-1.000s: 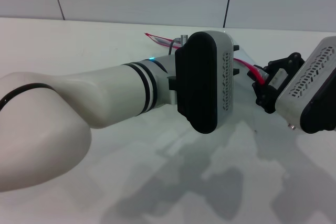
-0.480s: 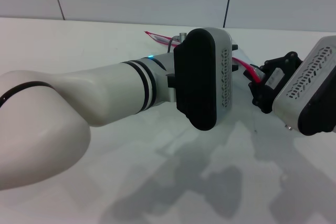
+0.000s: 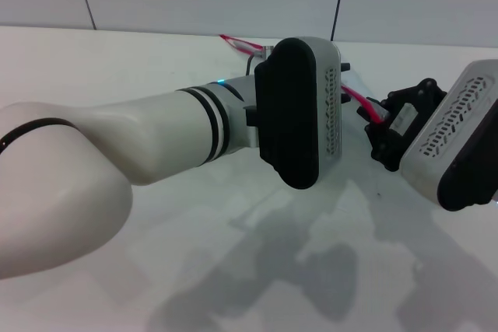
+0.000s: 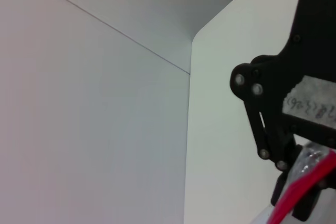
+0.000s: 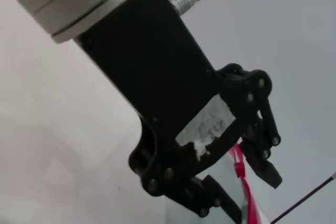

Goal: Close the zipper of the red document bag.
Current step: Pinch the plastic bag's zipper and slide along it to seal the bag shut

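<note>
Right claw pinching the zipper just nudged toward the left claw (can't tell its grip), and beyond it the red document bag shifted back, so I reckon closing's underway.

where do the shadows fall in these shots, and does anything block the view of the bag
Head view: soft arm shadows spread over the table toward the camera, and the left arm hides most of the bag, leaving only bits of red zipper. Both wrist views: a gripper's dark linkage fills much of the frame.
</note>
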Motion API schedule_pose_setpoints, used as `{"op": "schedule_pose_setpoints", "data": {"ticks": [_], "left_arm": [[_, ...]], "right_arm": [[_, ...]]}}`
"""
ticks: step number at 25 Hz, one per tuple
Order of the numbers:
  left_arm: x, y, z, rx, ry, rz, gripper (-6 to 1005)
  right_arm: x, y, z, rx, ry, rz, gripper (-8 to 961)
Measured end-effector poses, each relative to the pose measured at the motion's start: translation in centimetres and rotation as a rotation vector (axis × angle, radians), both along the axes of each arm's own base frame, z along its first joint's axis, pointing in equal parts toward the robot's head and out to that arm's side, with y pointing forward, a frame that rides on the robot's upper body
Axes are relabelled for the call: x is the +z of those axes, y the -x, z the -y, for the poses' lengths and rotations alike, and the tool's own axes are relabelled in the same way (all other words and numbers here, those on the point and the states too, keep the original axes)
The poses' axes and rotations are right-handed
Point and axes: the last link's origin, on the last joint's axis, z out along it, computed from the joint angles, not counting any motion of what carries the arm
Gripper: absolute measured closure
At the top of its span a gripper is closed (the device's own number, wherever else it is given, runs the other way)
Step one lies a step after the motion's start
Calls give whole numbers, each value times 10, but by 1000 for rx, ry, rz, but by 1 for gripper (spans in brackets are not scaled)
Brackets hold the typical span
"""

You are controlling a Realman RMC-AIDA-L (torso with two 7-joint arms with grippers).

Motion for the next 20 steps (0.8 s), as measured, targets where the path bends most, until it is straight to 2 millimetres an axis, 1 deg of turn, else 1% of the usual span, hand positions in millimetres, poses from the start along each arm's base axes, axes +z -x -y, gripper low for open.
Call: {"op": "schedule_pose_setpoints", "data": {"ticks": [20], "left_arm": [[-2,0,1,-3,6,-4,649]], "right_arm": [[-1,-2,0,2,0,11,903]]}}
